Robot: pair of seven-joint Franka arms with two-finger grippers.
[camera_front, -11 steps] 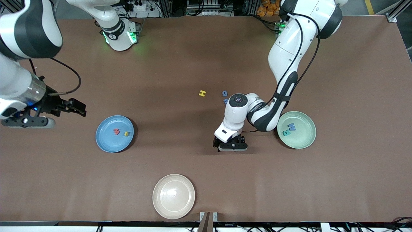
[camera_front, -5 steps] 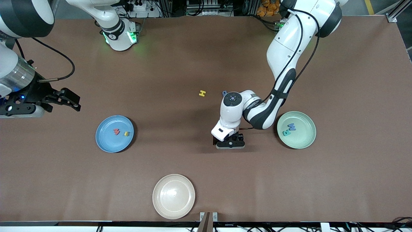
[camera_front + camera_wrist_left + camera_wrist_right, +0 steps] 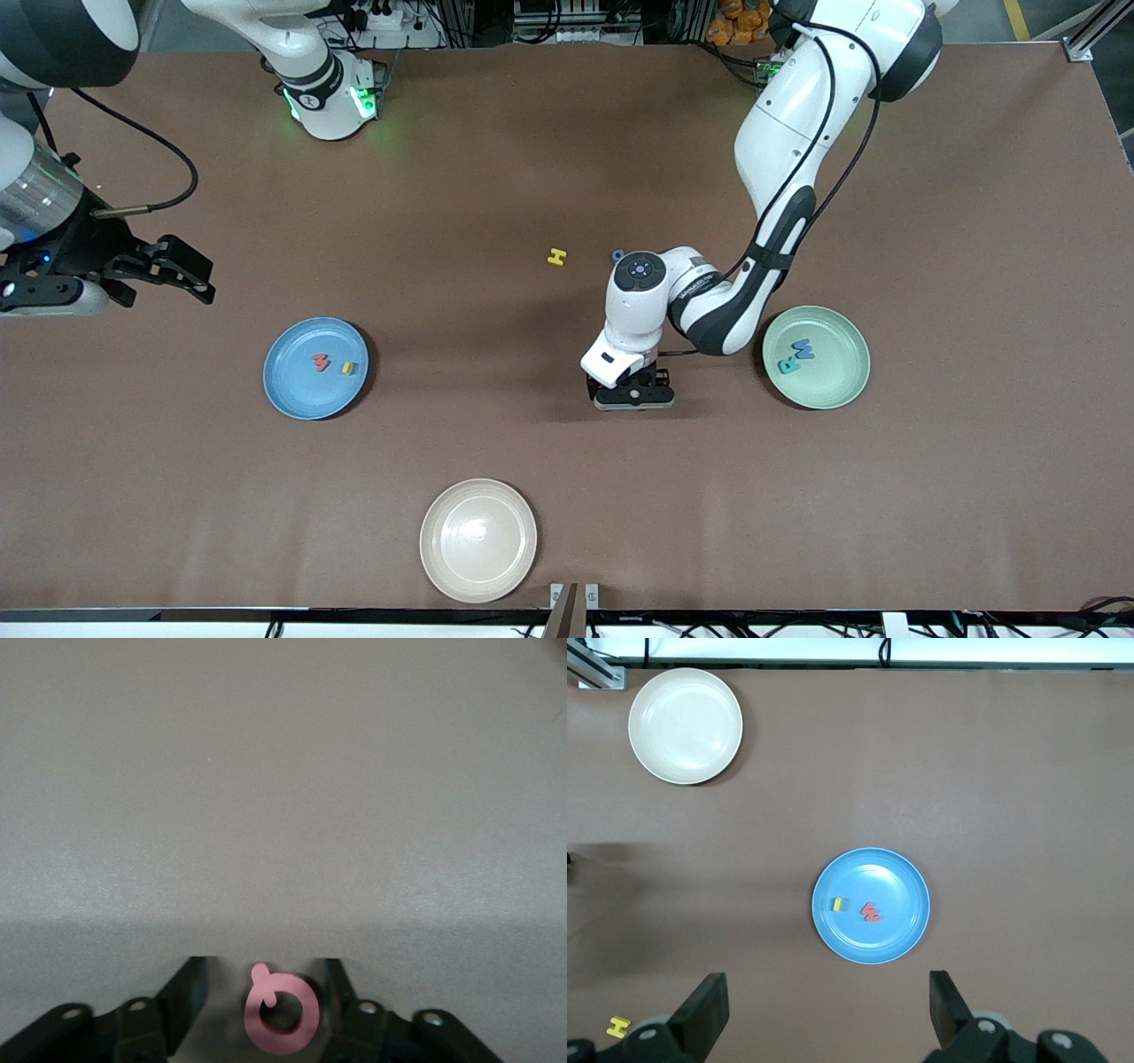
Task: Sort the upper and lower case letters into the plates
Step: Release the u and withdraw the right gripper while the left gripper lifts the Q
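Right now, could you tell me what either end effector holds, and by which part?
Nothing yet: fingers of the left end effector flank the red Q, gap showing; the right end effector waits open.
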